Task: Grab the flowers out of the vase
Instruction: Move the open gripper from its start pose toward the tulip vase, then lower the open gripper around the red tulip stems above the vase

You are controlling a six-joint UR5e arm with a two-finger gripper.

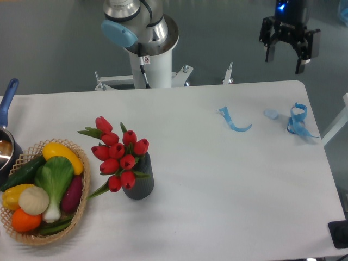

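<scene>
While the pincer hangs high in the air past the far edge of the desk, its two fingers are spread wide apart and nothing is held or touched by them. Far from the pincer, near the front left of the desk, the flowers are seen standing in the vase. Red buds are bunched above the vase's rim. Just left of the vase, a basket full of vegetables is seen. Blue ribbons lie on the desk below the pincer.
</scene>
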